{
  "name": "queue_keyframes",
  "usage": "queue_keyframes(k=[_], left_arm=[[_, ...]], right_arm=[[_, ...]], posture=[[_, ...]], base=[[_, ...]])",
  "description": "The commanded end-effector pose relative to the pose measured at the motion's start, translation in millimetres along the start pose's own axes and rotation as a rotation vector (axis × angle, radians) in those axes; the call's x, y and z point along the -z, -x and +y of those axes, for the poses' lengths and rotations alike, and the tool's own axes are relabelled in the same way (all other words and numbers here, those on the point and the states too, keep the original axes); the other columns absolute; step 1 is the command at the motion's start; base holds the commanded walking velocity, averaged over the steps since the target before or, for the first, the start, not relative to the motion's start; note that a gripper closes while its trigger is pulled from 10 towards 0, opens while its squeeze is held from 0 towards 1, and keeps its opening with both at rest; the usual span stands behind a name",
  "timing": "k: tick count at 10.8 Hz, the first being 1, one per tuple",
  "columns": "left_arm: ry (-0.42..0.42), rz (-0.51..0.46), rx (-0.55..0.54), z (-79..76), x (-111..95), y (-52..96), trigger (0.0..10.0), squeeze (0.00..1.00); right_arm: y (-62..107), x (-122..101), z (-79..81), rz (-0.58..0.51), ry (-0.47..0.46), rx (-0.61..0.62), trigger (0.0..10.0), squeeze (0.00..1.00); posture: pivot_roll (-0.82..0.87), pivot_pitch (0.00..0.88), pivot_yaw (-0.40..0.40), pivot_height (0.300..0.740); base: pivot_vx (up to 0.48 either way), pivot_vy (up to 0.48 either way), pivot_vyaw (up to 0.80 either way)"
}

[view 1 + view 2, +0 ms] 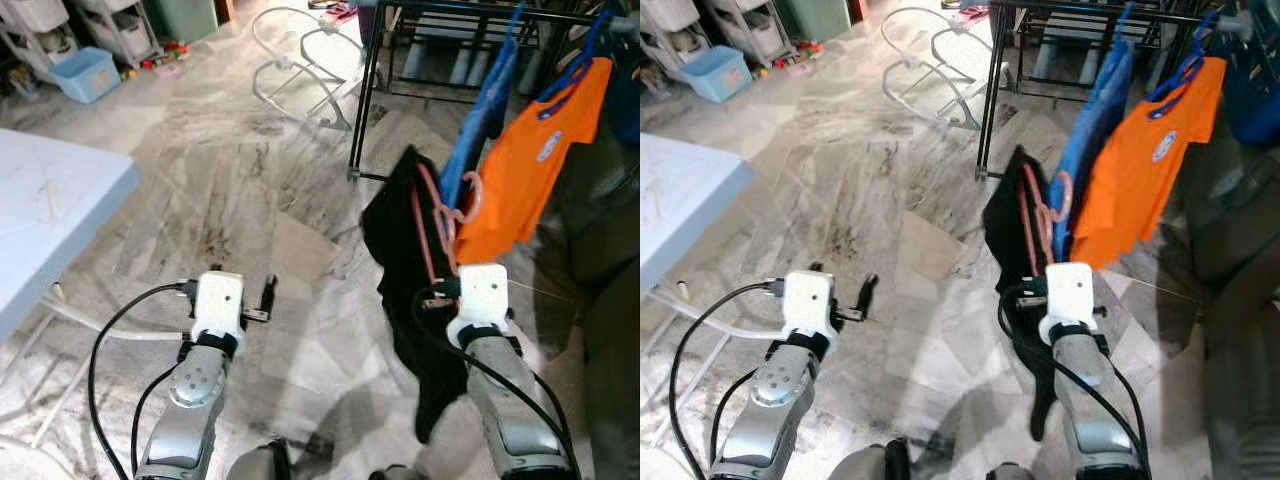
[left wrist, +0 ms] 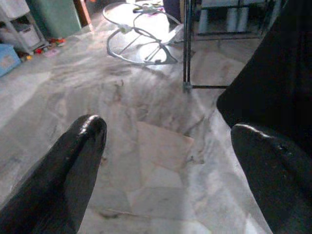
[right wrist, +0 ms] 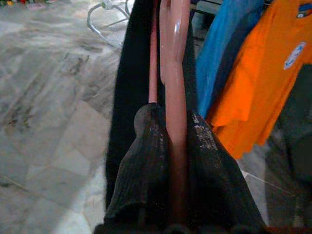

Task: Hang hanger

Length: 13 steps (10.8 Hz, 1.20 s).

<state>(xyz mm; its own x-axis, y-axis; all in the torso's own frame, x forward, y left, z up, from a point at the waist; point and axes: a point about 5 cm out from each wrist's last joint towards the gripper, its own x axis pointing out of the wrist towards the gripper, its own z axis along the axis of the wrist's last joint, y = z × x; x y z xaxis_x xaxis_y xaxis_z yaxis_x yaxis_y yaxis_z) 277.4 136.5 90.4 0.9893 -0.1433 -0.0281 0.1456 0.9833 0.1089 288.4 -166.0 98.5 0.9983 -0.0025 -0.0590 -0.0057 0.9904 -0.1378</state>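
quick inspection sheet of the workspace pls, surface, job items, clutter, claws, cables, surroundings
surface: grey marble floor, a paler patch in the middle
job's things: pink hanger carrying a black garment, held up near the black clothes rack; orange shirt and blue garment already hang there
clutter: white wire frame on the floor; small toys by the blue bin
claws: right claw shut on the hanger; left claw open, holding nothing, over the floor
cables: black cable looped beside the left arm, another along the right arm
surroundings: pale blue table on the robot's left, shelving behind the bin
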Motion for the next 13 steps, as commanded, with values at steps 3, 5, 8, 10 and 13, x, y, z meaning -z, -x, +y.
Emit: queue_keyframes(k=[3, 5, 8, 10, 13], left_arm=[[-0.015, 0.03, 0.011, 3.0, 7.2, 3.0, 10.0, 0.0], [-0.016, 0.034, 0.012, 4.0, 7.8, 3.4, 10.0, 0.0], [-0.023, 0.039, 0.021, 5.3, 8.7, 2.8, 10.0, 0.0], [-0.036, 0.033, 0.034, 1.8, 9.6, 4.6, 10.0, 0.0], [-0.026, 0.039, 0.028, -2.6, 12.0, 5.5, 10.0, 0.0]], right_arm=[[1.9, -7.7, 6.6, -0.04, -0.023, -0.008, 10.0, 0.0], [1.5, -7.3, 8.7, -0.04, -0.026, -0.006, 10.0, 0.0], [3.3, -5.7, 10.3, -0.035, -0.027, -0.003, 10.0, 0.0], [3.8, -3.3, 8.3, -0.026, -0.021, -0.001, 10.0, 0.0], [3.5, -2.4, 9.2, -0.018, -0.008, -0.022, 10.0, 0.0]], posture=[[-0.16, 0.203, 0.073, 0.74], [-0.15, 0.201, 0.082, 0.74], [-0.15, 0.205, 0.086, 0.74], [-0.15, 0.207, 0.082, 0.74], [-0.14, 0.21, 0.061, 0.74]], base=[[0.0, 0.459, 0.0], [0.0, 0.454, 0.0], [0.0, 0.434, 0.0], [-0.122, 0.12, 0.0], [0.0, 0.0, 0.0]])
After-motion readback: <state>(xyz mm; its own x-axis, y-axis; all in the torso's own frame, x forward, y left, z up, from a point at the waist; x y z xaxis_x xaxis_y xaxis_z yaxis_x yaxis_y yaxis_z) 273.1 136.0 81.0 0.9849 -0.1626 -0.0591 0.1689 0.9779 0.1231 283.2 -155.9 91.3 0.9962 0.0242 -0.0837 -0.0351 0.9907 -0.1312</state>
